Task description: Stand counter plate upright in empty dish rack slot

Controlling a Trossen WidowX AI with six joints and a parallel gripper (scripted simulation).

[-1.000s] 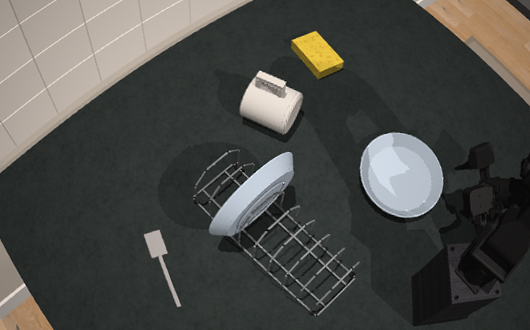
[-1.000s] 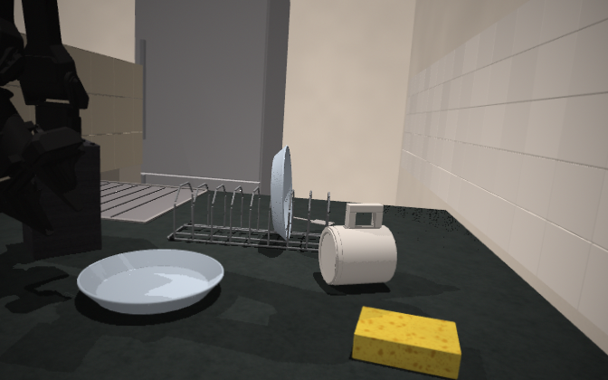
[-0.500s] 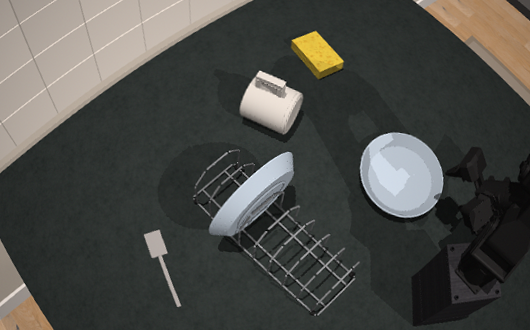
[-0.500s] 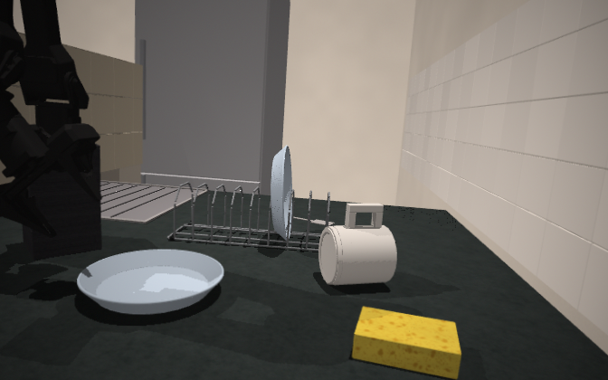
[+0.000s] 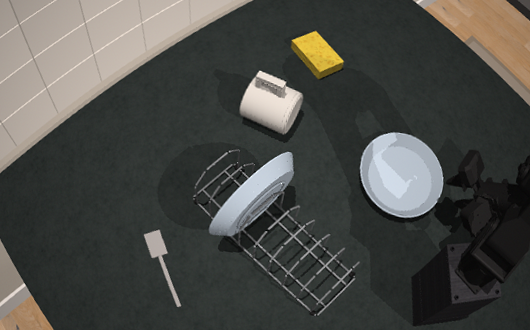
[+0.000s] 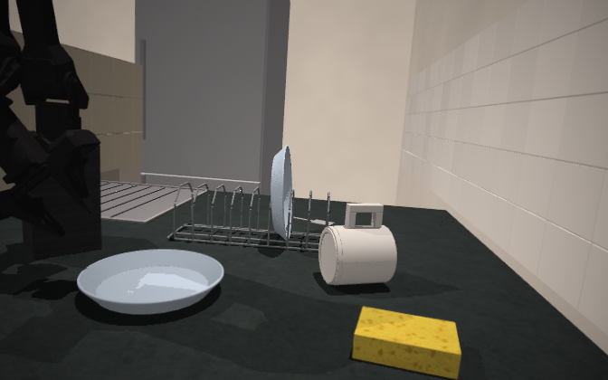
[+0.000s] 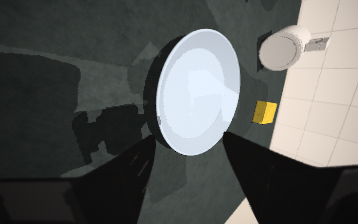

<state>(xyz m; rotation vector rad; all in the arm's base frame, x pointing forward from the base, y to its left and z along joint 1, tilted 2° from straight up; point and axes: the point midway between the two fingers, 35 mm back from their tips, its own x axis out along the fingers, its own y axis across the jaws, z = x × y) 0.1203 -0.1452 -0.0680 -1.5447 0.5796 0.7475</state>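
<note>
A pale blue plate [image 5: 401,174] lies flat on the dark counter, right of the middle; it also shows in the exterior view [image 6: 150,280] and the wrist view [image 7: 198,91]. A second pale blue plate [image 5: 253,194] [image 6: 281,192] stands upright in a slot of the wire dish rack [image 5: 275,232], toward the rack's far end. My gripper [image 5: 456,188] hangs low at the lying plate's right rim. Its fingers are partly spread, and in the wrist view [image 7: 189,142] their tips flank the plate's near rim. I see nothing held between them.
A white mug [image 5: 271,103] lies on its side behind the rack. A yellow sponge [image 5: 317,53] sits further back. A spatula [image 5: 162,265] lies in front of the rack's left end. The arm's black base [image 5: 455,290] stands right of the rack. Several rack slots right of the standing plate are empty.
</note>
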